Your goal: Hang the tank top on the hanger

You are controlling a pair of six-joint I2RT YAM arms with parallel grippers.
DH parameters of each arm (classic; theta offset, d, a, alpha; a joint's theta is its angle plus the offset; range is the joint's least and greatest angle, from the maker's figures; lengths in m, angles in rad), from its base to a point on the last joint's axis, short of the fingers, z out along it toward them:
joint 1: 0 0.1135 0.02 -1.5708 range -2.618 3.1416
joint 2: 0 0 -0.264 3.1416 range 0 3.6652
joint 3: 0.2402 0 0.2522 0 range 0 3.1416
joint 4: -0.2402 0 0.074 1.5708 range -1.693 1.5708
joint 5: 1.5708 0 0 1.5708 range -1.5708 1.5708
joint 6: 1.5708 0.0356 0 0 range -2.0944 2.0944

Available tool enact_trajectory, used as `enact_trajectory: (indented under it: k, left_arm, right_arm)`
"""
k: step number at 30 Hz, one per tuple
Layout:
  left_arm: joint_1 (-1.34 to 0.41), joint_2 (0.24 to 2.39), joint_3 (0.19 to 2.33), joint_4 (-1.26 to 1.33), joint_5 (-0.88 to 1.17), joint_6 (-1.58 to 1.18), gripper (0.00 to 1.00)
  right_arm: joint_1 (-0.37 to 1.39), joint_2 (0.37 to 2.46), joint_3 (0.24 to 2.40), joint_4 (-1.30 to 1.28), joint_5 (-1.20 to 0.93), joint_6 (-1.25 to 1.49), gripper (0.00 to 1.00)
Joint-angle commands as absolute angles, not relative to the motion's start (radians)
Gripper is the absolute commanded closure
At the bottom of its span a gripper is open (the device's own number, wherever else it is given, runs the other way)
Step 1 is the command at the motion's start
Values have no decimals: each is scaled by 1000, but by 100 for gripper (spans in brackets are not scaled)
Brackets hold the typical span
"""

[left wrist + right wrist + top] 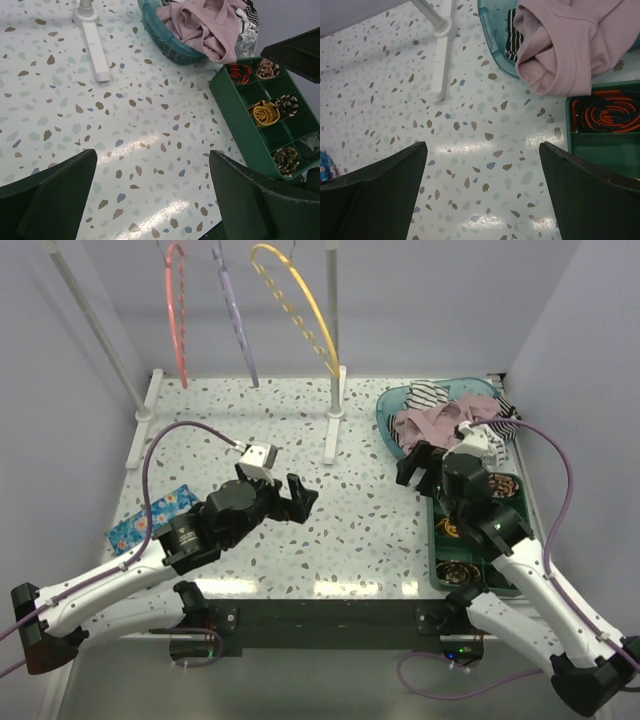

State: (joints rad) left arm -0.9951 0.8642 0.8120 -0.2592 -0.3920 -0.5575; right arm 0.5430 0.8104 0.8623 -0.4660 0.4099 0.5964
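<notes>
Top external view: shows the tank top [440,426] heaped in a teal basket [390,412] at the far right of the speckled surface [350,540], on top of a black-and-white striped garment [428,393]. Places the right claw [420,465] just in front of that heap, by the basket's near rim, spread wide and pinching nothing. Puts the left claw [290,498] well apart from the fabric, over the middle of the surface, likewise spread and empty, pointing toward the basket. Finds the hanger [178,315] up on the rail at far left, beside a lilac hanger [232,315] and a yellow hanger [300,305], well away from both claws. Takes in a blue floral cloth [150,520] by the left arm and a green tray [436,555] of compartments under the right arm.

From the right wrist: frames the tank top [565,45] ahead and to the right of the gap between the two dark fingers [385,190], spilling over the near rim of the basket [492,30], untouched. Catches a coiled orange-and-dark roll [607,112] in the tray [580,145] just below the fabric.

From the left wrist: looks across bare speckle to the tank top [205,25] at the top of the frame, far beyond the spread fingers [50,195], with the white rack foot [95,47] off to the left.
</notes>
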Motion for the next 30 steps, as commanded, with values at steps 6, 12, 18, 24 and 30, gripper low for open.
enact_trajectory:
  k: [6,12,18,24,30]
  left_arm:
    - [-989,861,839,-290,-368,-499,0]
    - [-991,854,847,-288,-402,-456,0]
    - [-989,799,841,-325,-471,-426,0]
    - [-989,752,833,-334,-509,-414,0]
    - [-988,732,805,-337,-512,-414,0]
  right_arm:
    - [543,1049,1038,-489,446,469,2]
    - [422,1299,1186,-428,372,437,4]
    - [267,1552,1380,-420,380,439,9]
    - [259,1611,1439,-489,534,426,9]
    - [233,1546,1281,-419,586,443,10]
